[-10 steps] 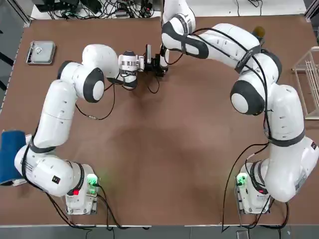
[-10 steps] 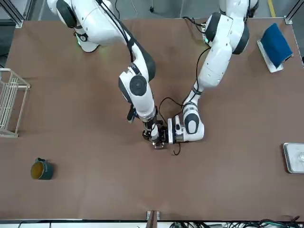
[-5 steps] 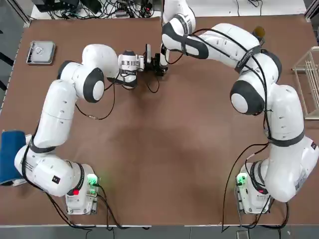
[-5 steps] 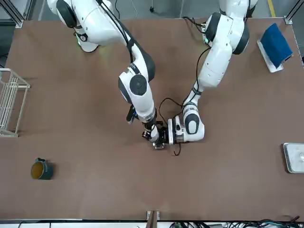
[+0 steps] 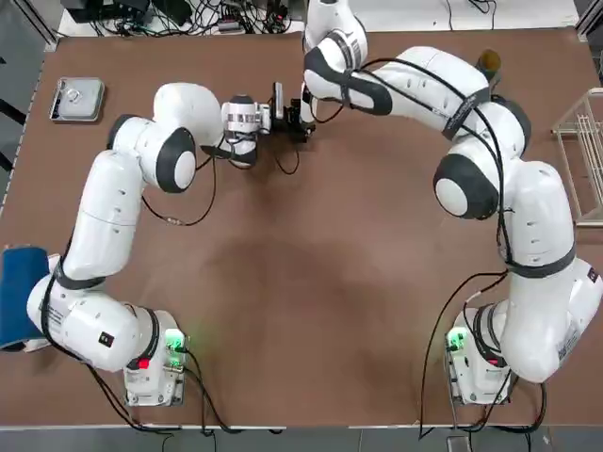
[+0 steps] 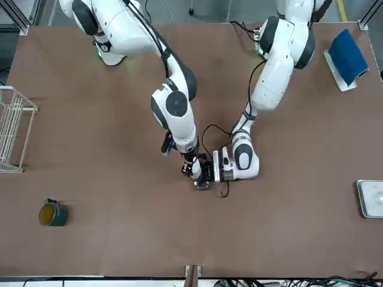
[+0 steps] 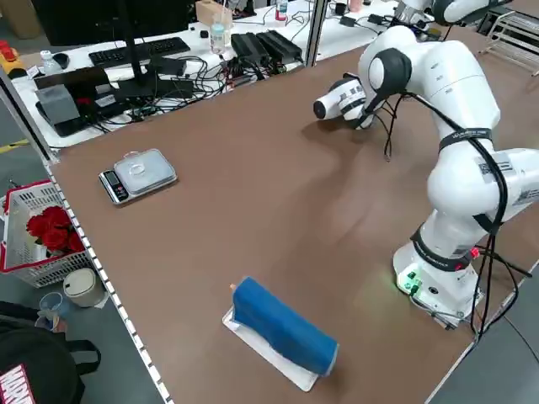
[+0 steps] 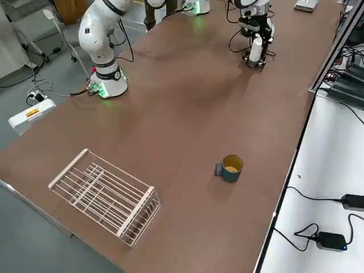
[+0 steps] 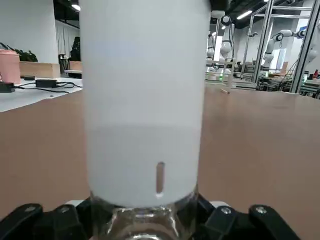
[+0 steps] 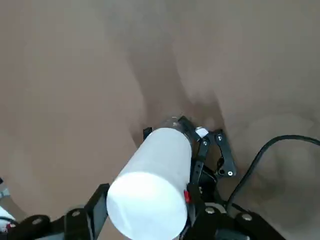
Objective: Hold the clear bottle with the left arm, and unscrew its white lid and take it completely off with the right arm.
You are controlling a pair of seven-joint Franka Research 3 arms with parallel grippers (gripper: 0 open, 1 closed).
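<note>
With left hand, gripping clear bottle; with right hand just above, clamping white lid; crowding together, well apart from teal mug and wire rack.

- Brown tabletop, its surface faintly shiny
- White desk past the table's far edge, with a black monitor and tangled cables
- Grey floor around the table
- Pale wall and lit ceiling lamps beyond
</note>
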